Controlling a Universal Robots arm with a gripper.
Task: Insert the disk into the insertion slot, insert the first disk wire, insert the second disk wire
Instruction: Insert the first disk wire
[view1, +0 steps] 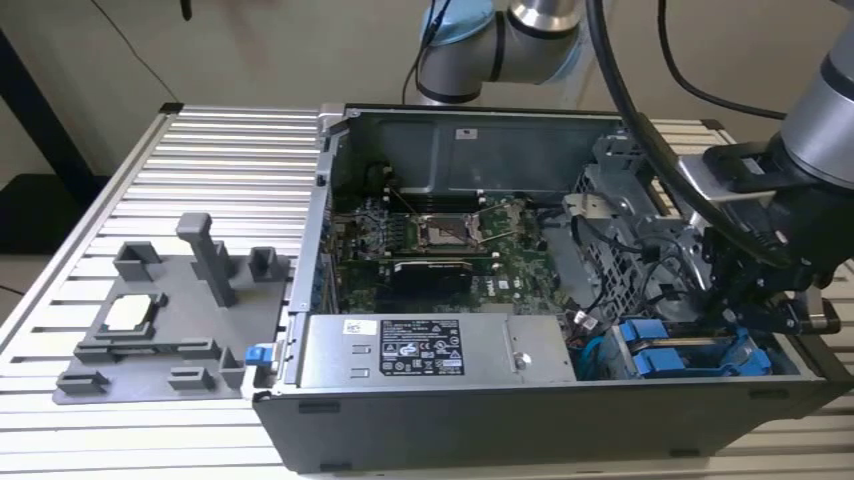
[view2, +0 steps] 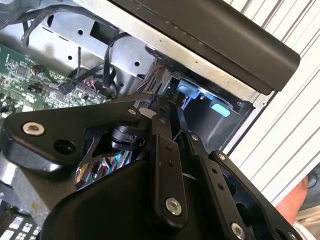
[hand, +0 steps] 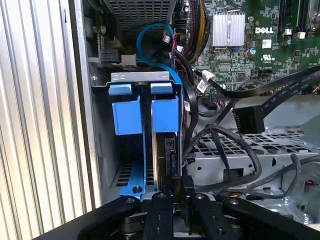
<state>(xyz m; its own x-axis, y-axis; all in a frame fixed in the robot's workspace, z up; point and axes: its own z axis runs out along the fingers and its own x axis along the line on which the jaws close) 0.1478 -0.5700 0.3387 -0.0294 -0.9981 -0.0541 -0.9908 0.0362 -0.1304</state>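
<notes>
With claw (hand: 178, 189) pinching black wire plug (hand: 182, 181), align squarely against silver-grey hard drive in bright blue carrier (hand: 164, 114), seated in its slot; press straight, clear of loose black cables (hand: 225, 150).

An open dark grey metal computer case (view1: 534, 430) lies on a ribbed aluminium bench (view1: 227, 160), showing a green motherboard (view1: 514, 250) and silver power supply box (view1: 427, 350); a grey plastic fixture (view1: 160, 330) sits beside it.

Disk (hand: 164, 114) in a bright blue carrier, standing on edge. It sits in the metal slot (hand: 142, 76), with its dark body seen edge-on behind the blue front.
</notes>
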